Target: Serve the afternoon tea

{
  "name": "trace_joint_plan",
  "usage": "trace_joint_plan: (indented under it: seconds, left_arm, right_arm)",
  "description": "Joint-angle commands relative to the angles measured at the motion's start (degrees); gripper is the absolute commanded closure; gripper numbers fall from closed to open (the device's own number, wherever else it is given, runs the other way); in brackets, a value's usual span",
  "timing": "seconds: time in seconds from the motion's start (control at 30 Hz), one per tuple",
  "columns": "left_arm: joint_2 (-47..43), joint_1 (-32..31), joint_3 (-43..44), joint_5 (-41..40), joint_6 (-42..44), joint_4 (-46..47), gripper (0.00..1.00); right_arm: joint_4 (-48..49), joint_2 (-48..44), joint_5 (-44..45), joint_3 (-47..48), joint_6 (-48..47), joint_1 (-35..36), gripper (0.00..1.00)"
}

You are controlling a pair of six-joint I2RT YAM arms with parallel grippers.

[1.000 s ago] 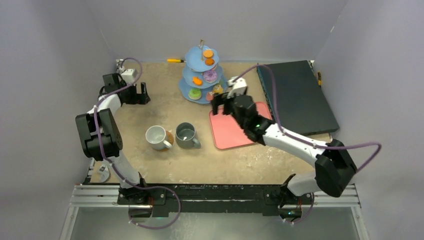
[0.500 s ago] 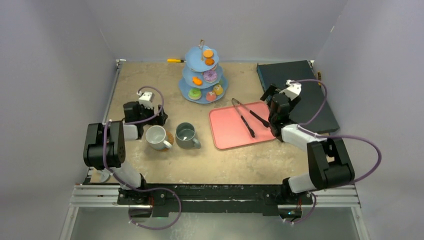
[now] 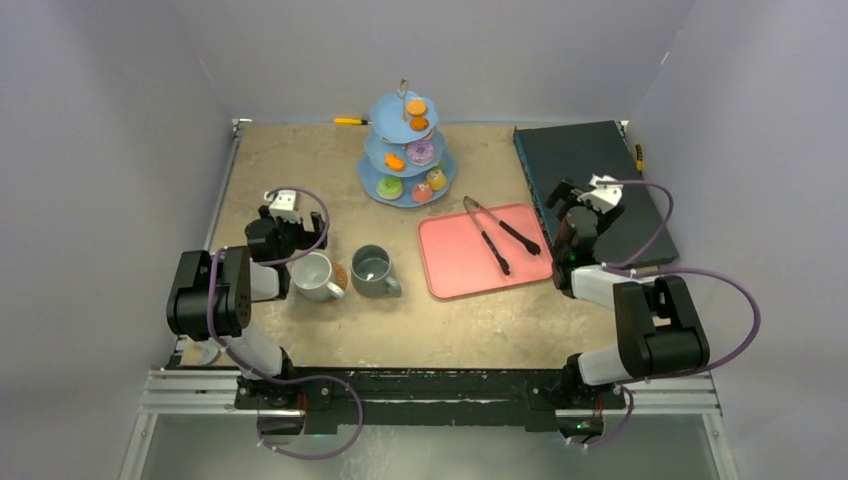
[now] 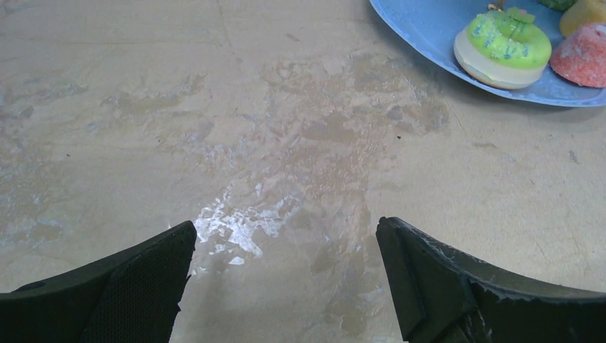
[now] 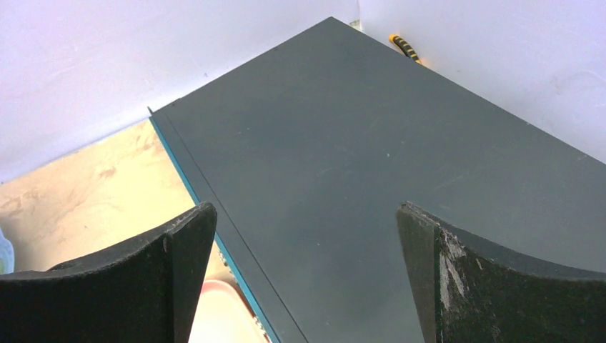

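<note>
Both arms are sitting folded with elbows up, jaws spread wide, holding nothing.

The left gripper [image 4: 286, 232] is hovering low over the bare table [image 3: 450, 330], well left of the pink tray [image 3: 455, 265], pointing toward the far side. The right gripper [image 5: 307, 211] is hanging just right of the tray, over a dark flat slab [image 3: 600, 190]. The blue stand [image 3: 368, 183] is standing just past the tray's far-left corner, carrying small doughnuts and cakes [image 4: 504, 43] on its tiers. The grey-green mug [image 3: 373, 270] is sitting just left of the tray, and the white mug [image 3: 315, 275] further left, over a woven coaster [image 3: 340, 273]. Black tongs [image 3: 497, 235] are lying on the tray.
</note>
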Motion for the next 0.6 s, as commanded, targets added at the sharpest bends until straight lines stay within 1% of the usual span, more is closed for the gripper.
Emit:
trace_joint_plan:
  seconds: [0.0, 0.07, 0.13, 0.2, 0.23, 0.27, 0.3, 0.33, 0.4, 0.47, 0.5, 0.53, 0.57]
  left_arm:
    - [0.6, -0.5, 1.8, -1.4, -1.0, 2.7, 0.01]
    - [0.7, -0.5, 2.2, -1.5, -1.0, 2.2, 0.01]
    - [0.7, -0.6, 2.3, -1.7, -1.0, 1.9, 0.01]
    - [0.3, -0.7, 1.8, -2.4, -1.0, 2.5, 0.01]
    - [-0.1, -0.8, 1.1, -2.7, -1.0, 3.7, 0.01]
    - [-0.3, -0.9, 0.1, -2.9, -1.0, 5.0, 0.01]
    - [-0.7, -0.9, -1.0, -3.2, -1.1, 6.8, 0.01]
    - [-0.9, -0.8, -2.3, -3.5, -1.2, 8.4, 0.01]
    - [-1.3, -1.0, -3.4, -4.0, -1.2, 10.0, 0.01]
    - [-1.5, -1.3, -4.1, -4.8, -1.0, 11.3, 0.01]
    - [-1.6, -1.5, -4.9, -5.4, -0.8, 12.6, 0.01]
    - [-1.8, -1.9, -6.4, -6.3, -0.4, 14.9, 0.01]
    - [-1.6, -2.6, -8.3, -7.2, 0.6, 17.5, 0.01]
  right_arm:
    - [7.9, -1.8, -0.5, -5.4, -2.5, -0.4, 0.02]
    - [11.0, -1.8, -0.2, -7.2, -2.9, -0.5, 0.02]
    - [16.4, -1.2, -0.6, -8.3, -3.8, -0.5, 0.02]
    - [16.6, -0.2, -3.0, -7.9, -4.3, -0.7, 0.02]
    - [18.5, 1.2, -3.0, -8.4, -4.1, -0.7, 0.02]
    - [22.5, 2.3, -3.4, -10.1, -4.5, -0.8, 0.02]
    - [29.4, 3.5, -4.0, -12.1, -6.3, -0.8, 0.02]
    - [31.5, 3.7, -5.1, -13.0, -8.4, -0.8, 0.02]
    - [29.9, 3.4, -9.7, -13.1, -8.6, -0.8, 0.02]
    - [32.8, 4.8, -11.9, -13.9, -10.2, -0.8, 0.02]
    - [36.3, 6.4, -11.7, -14.6, -10.4, -0.8, 0.02]
    - [43.0, 8.5, -9.8, -15.7, -11.5, -0.4, 0.02]
    - [39.6, 7.5, -9.2, -15.4, -11.2, -0.3, 0.02]
